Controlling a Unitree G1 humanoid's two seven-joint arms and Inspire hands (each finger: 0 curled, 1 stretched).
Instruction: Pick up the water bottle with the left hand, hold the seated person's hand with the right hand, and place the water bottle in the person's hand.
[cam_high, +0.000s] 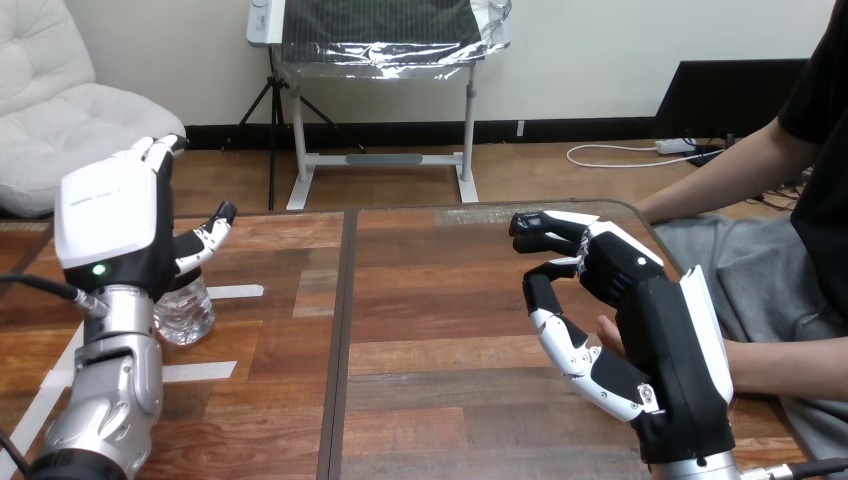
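The desk (440, 300) is shown in brown wood grain with white tape strips (232, 292). The water bottle (186, 312) is rendered clear.

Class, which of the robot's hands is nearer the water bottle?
Left. The left hand hovers open just above the water bottle; the right hand is far across the table, beside the person's hand.

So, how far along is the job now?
Nothing looks finished yet. The left hand is open by the bottle, which stands on the table, not gripped. The right hand is at the person's hand; a hold I cannot confirm. Lifting and handing over remain.
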